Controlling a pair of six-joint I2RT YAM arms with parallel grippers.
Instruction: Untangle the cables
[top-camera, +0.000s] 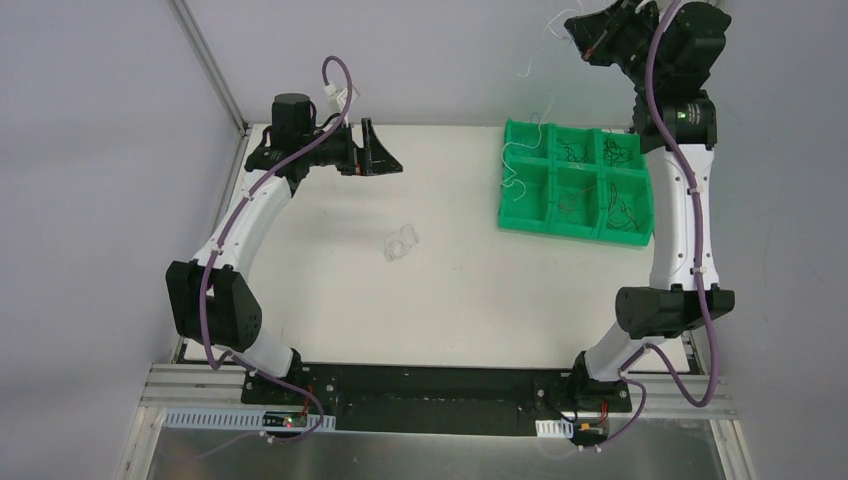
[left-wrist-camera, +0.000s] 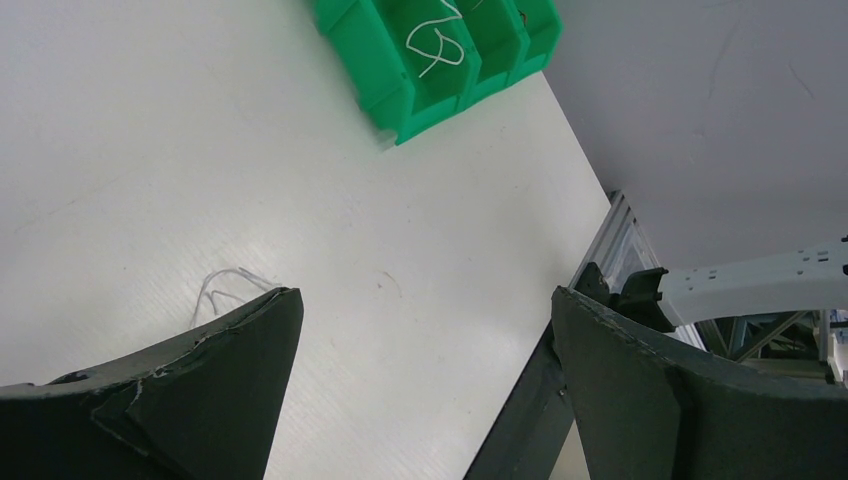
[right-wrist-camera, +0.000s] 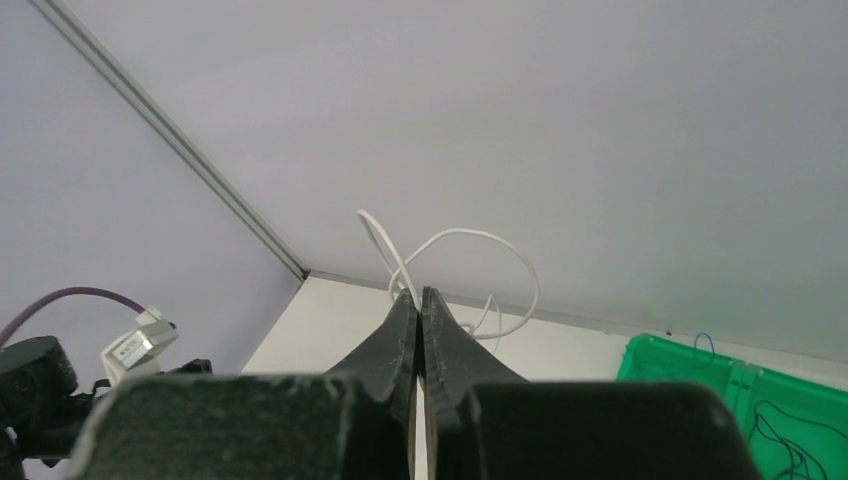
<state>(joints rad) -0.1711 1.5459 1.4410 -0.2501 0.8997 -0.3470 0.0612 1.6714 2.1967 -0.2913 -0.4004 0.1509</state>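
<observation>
My right gripper (right-wrist-camera: 419, 291) is shut on a whitish cable (right-wrist-camera: 470, 240) that loops out past its tips. In the top view it (top-camera: 572, 30) is held high at the back, above the green tray, and thin white strands (top-camera: 540, 60) hang from it. My left gripper (left-wrist-camera: 425, 295) is open and empty; in the top view it (top-camera: 385, 150) hovers over the table's far left. A small bunch of whitish cables (top-camera: 401, 243) lies on the table's middle and shows beside my left finger (left-wrist-camera: 228, 285). More cables lie in the green tray's compartments (top-camera: 575, 150).
The green six-compartment tray (top-camera: 523, 215) stands at the back right of the white table; its corner shows in the left wrist view (left-wrist-camera: 375, 70). Grey walls and a metal post (top-camera: 215, 70) bound the table at the back and left.
</observation>
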